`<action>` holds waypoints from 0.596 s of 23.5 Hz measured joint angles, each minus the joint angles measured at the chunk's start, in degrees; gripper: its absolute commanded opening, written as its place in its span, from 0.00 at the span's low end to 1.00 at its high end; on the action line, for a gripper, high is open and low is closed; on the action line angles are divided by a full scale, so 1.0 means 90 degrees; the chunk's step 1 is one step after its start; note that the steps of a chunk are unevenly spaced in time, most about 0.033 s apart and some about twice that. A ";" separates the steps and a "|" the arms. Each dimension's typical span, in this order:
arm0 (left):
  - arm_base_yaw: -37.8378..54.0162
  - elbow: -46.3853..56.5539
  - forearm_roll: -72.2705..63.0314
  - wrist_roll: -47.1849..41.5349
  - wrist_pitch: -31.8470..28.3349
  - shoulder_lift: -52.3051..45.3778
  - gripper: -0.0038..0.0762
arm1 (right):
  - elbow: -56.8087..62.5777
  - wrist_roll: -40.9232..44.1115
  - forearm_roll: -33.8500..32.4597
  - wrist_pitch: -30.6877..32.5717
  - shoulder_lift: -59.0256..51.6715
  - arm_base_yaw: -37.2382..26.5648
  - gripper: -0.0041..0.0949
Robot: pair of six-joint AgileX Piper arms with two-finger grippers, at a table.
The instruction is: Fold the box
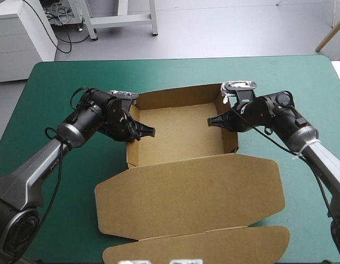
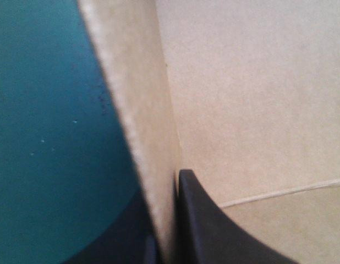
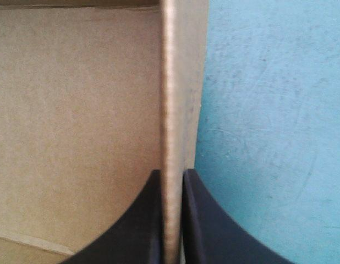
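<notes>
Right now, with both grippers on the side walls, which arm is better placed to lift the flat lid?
Probably the right. Both the left gripper and right gripper are shut on the box walls, but the lid reaches further toward the right arm's side.

1. Frame centre: the box [image 1: 175,132] stands as a tray open upward. Its floor is bare, so entry from above is free.
2. The left gripper [image 1: 140,131] clamps the left wall and the right gripper [image 1: 218,121] the right wall. The arms bar both side approaches.
3. Lower frame: the lid [image 1: 192,190] lies flat and low.
4. Upper frame: the teal-green cover [image 1: 76,77] is bare beyond the far wall.
</notes>
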 measured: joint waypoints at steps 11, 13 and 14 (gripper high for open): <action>-0.0012 -0.1297 -0.0489 0.0364 0.0745 0.1226 0.04 | 0.0131 0.0503 -0.0614 0.1032 0.0140 0.0000 0.04; -0.0012 -0.1305 -0.0457 0.0364 0.0758 0.1287 0.04 | 0.0131 0.0503 -0.0614 0.1017 0.0326 0.0000 0.04; -0.0012 -0.1310 -0.0435 0.0364 0.0758 0.1319 0.04 | 0.0131 0.0503 -0.0572 0.1000 0.0442 0.0000 0.04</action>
